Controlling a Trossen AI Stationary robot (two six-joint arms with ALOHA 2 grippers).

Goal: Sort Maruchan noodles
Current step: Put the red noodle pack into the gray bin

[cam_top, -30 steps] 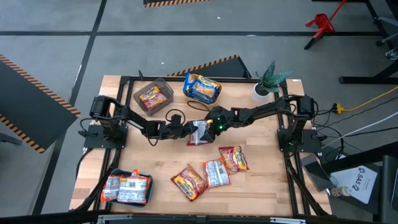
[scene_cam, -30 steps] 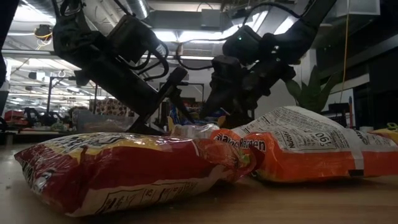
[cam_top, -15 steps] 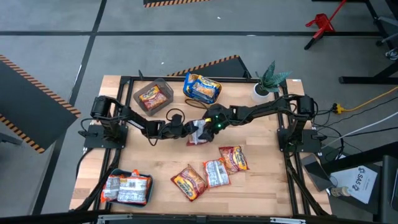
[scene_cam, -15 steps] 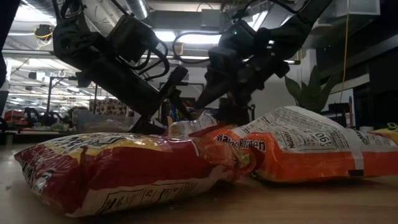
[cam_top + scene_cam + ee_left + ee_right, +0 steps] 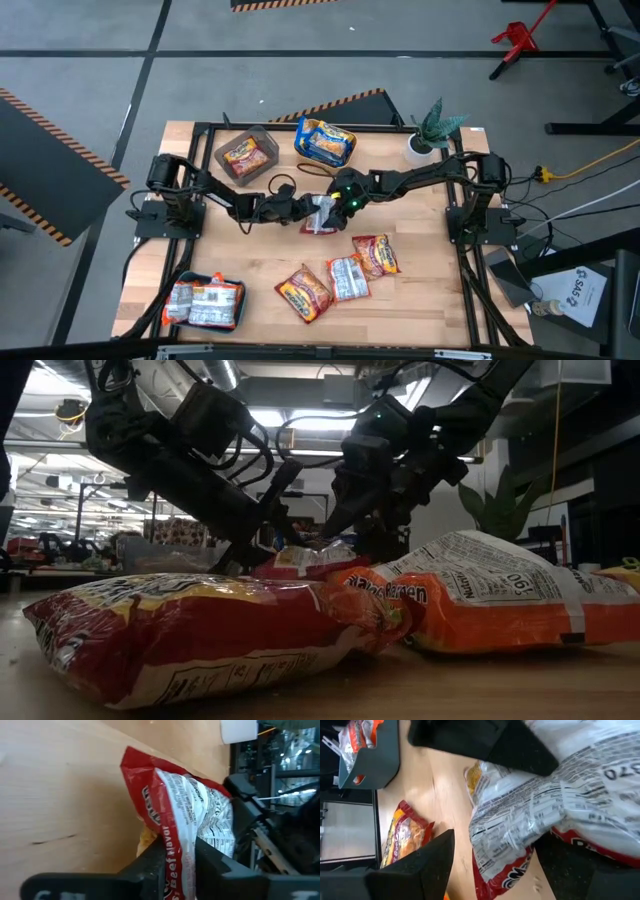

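Observation:
A red-and-white Maruchan noodles packet sits at the table's middle between my two grippers. My left gripper reaches in from the left and is shut on it. My right gripper comes from the right and stands open, one finger on each side of the packet's other end. One right finger is clear of the packet; whether the other touches it, I cannot tell. Three more packets lie flat on the table nearer the front. My left gripper pinches the packet's red-printed end between its two fingers. The fingers come almost level from the table's left. The packet stretches away from them toward my right gripper, tilted on its side; whether it is clear of the table is hidden.
A grey bin with an orange packet stands at the far left. Beside it stands a bin of blue-yellow packets. A teal bin with silver-white packets stands near left. A potted plant stands far right.
My left gripper has shut on the packet's end. The packet has tipped and risen a little, and its red side now shows in the low view. My right gripper has risen slightly over the packet.

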